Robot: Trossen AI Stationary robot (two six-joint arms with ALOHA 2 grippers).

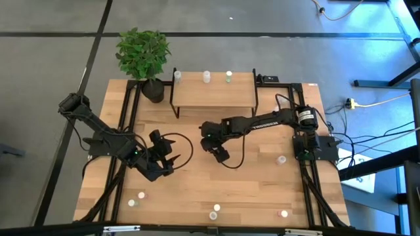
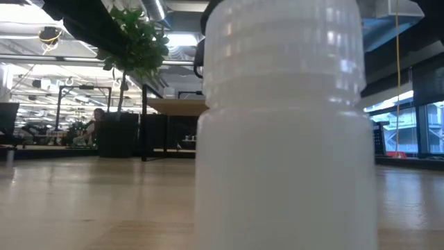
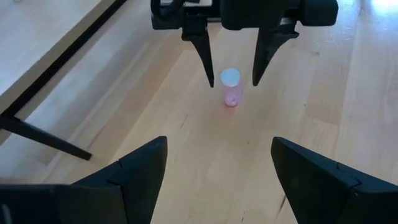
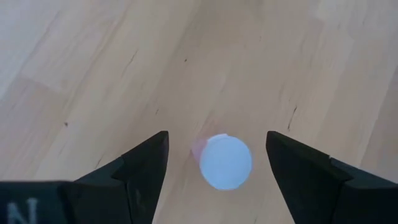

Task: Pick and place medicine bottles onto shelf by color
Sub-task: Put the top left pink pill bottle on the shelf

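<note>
Now the left claw [image 1: 165, 159] hangs wide open and empty over the counter [image 1: 249, 190], left of the middle. To its right, the right claw [image 1: 218, 153] stands open just above a pink bottle [image 4: 225, 160], which is upright on the counter between the two fingers [image 4: 134, 171], not touching them. Three bottles [image 1: 206, 77] stand on the shelf [image 1: 213, 92] behind.

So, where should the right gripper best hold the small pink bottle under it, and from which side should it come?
Probably from straight above, closing on the round sides just below the cap. The pink bottle stands upright on the table, and the right gripper already hangs open over it, one finger on each side. Nothing else stands near it.
</note>
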